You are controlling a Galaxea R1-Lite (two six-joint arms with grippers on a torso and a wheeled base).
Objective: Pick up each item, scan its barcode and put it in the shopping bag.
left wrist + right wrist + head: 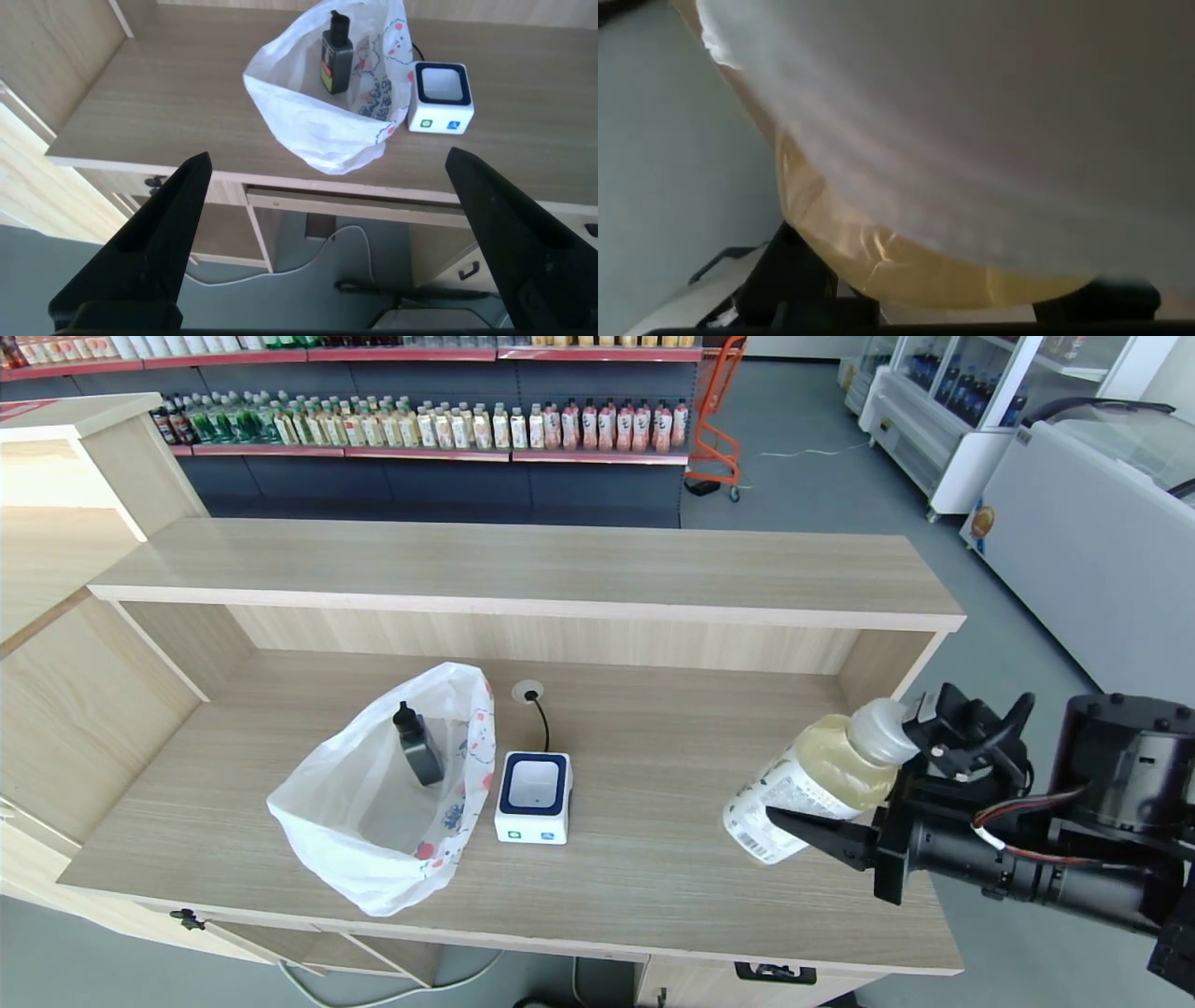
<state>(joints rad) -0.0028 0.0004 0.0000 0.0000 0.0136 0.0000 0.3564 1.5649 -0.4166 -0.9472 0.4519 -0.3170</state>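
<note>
Our right tool (840, 786) was clenched around a plastic bottle (795, 793) of pale yellow drink with a white cap. It held the bottle tilted in the air, cap up and away from the barcode scanner (533, 796) and labelled base toward it, well to the scanner's right over the table (653, 756). From the right wrist, the bottle (924, 140) sat close against the camera. Our left tool (327, 161) hung released, its two dark fingers (159, 243) spread wide, off the table's near edge on the scanner's left side. The white shopping bag (373, 859) stood open just to the left of the scanner, and we could not tell whether they touched. A dark bottle (417, 747) stood upright inside it. The scanner's black cable (541, 719) ran back to a round hole in the table behind it.
</note>
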